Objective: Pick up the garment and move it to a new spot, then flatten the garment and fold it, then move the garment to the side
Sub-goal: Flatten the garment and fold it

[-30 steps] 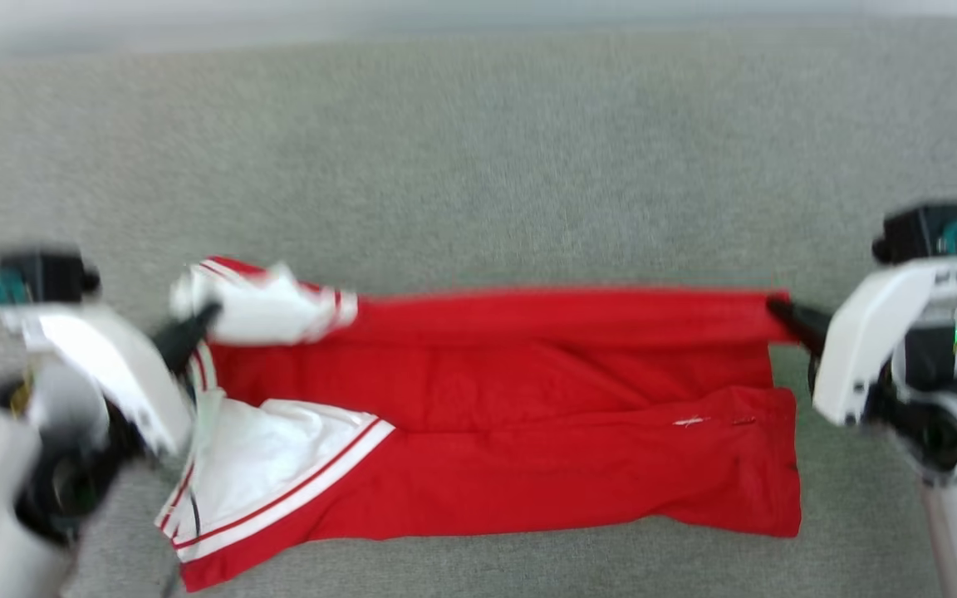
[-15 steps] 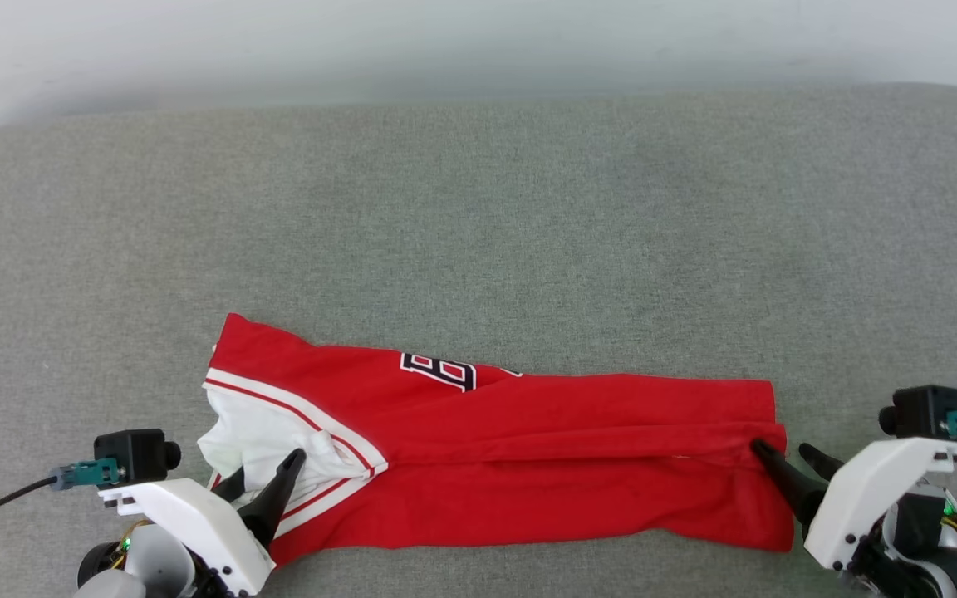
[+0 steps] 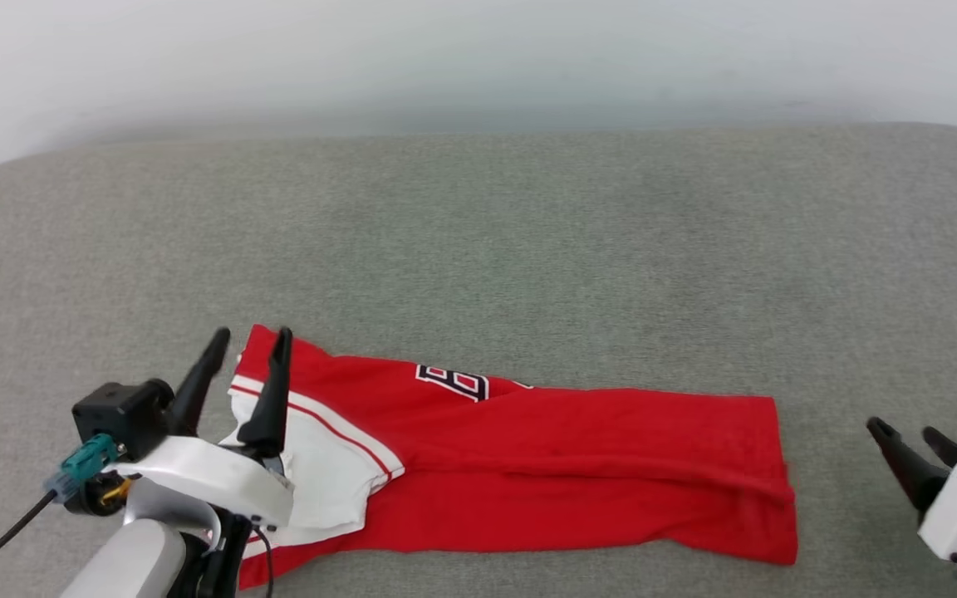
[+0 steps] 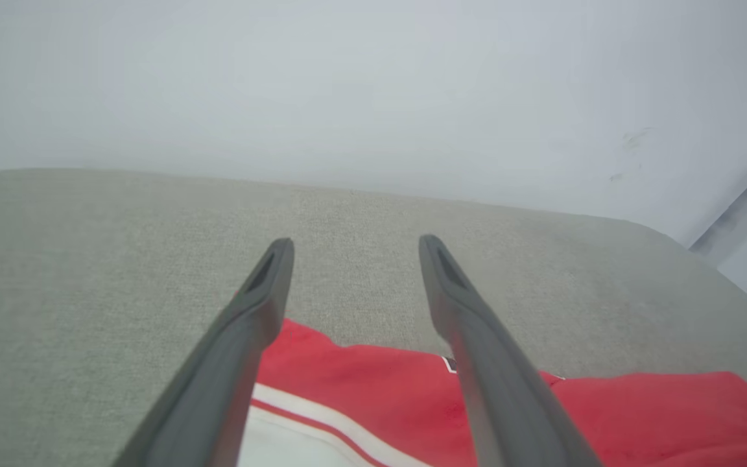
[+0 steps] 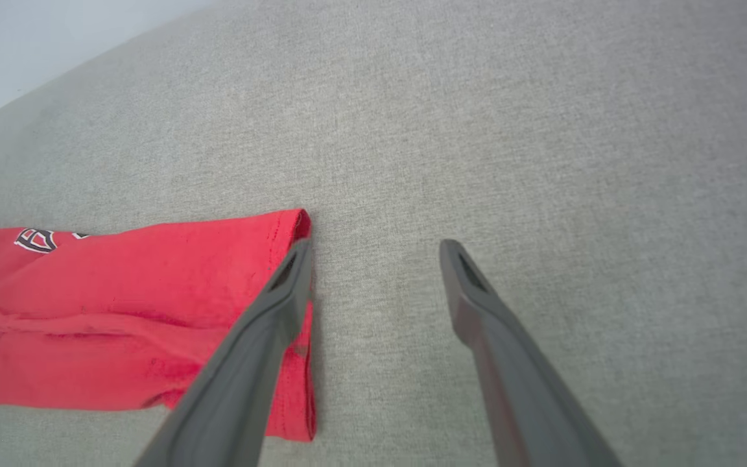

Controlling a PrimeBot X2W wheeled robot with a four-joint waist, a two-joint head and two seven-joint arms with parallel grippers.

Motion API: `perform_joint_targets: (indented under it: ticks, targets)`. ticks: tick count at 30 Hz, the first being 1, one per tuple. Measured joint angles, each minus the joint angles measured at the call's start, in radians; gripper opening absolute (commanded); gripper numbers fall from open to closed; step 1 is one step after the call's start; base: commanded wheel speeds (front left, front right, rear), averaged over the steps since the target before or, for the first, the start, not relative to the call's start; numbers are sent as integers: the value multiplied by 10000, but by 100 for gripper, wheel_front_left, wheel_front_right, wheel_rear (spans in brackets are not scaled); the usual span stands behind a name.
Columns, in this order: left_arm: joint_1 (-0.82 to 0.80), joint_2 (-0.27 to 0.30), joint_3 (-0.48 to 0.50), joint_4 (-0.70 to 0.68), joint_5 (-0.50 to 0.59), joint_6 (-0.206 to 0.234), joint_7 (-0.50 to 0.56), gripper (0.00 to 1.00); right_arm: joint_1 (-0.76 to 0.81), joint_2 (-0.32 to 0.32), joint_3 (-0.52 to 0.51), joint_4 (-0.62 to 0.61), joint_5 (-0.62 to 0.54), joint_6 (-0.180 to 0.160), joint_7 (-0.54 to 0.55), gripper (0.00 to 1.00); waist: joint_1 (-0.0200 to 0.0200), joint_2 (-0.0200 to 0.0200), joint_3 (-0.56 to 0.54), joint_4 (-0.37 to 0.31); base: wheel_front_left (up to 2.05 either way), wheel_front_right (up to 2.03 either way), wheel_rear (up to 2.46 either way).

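Red garment (image 3: 578, 465) lies folded lengthwise, my left gripper (image 3: 252, 335) and right gripper (image 3: 904, 429) spread wide, empty; side move pending

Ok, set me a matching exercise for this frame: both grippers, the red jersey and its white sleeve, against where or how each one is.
Things:
1. left gripper, two long dark fingers
2. right gripper, two long dark fingers
3. red sports jersey
4. white short sleeve with red striped trim

States:
A. open, apart from the jersey, beyond its plain hem end
B. at the jersey's left end, partly behind a gripper
C. open, above the jersey's sleeve end
D. folded into a long strip on the grey fabric surface

Pairs: 1-C, 2-A, 3-D, 4-B
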Motion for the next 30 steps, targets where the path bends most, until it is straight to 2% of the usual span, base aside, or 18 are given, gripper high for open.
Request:
perform_joint_targets:
  ticks: [6, 14, 20, 21, 23, 30]
  targets:
    - [-35, -123, 414, -803, 1170, 437, -341, 100, -17, -130, -380, -117, -267, 0, 1361, 100, 0, 0, 189, 491, 0, 0, 0]
    - [348, -416, 865, -1682, 2132, 410, -370, 100, -107, 418, -59, 953, -224, 0, 1768, 100, 1, 0, 642, 1269, 0, 0, 0]
    - [555, -646, 966, -1776, 2422, 242, -372, 100, -421, 531, 355, 1613, -96, -4, 1816, 100, 0, 0, 829, 1515, 0, 0, 0]
    - [559, -681, 982, -1768, 2454, 198, -372, 100, -428, 531, 476, 1630, -159, -6, 1824, 49, 0, 0, 820, 1513, 0, 0, 0]
    - [574, -729, 1003, -1735, 2525, 157, -372, 100, -454, 571, 617, 1668, -98, -19, 1827, 0, 1, 0, 784, 1493, 0, 0, 0]
    - [767, -644, 917, -1317, 2794, 67, -364, 100, -391, 631, 1233, 1503, -207, 0, 1613, 0, 1, 0, 319, 1316, 0, 0, 0]
